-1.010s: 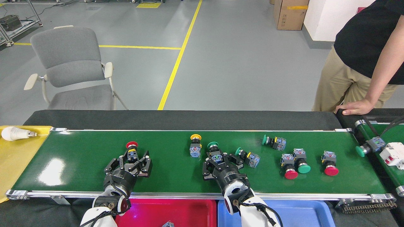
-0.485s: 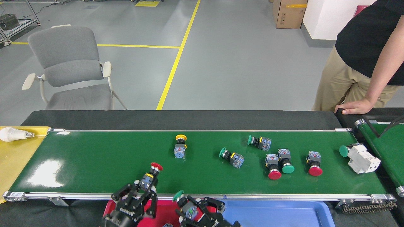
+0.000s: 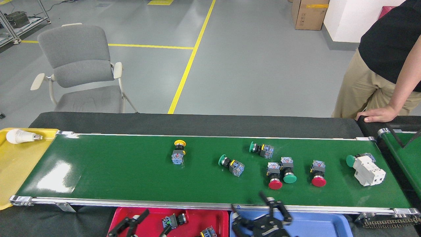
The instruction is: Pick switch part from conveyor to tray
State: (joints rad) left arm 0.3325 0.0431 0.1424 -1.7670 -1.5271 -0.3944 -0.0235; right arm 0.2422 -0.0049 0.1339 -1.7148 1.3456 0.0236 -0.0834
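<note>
Green conveyor point(image 3: 98, 171) lay wide and bare on its left half. Switch parts point(image 3: 232, 164) sat from middle to right, well clear of both silver rails. Left gripper point(image 3: 131, 225) hung over red tray point(image 3: 217, 219), fingers spread, holding nothing. Right gripper point(image 3: 263, 217) over blue tray point(image 3: 329, 223) at near rail, fingers spread, empty.

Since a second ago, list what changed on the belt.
Both grippers, left and right, lifted a red and a green switch off the conveyor and pulled back over the trays; switches now lie in the red tray. The remaining switches drifted left, and a white breaker rode on. The person's hand stayed.
</note>
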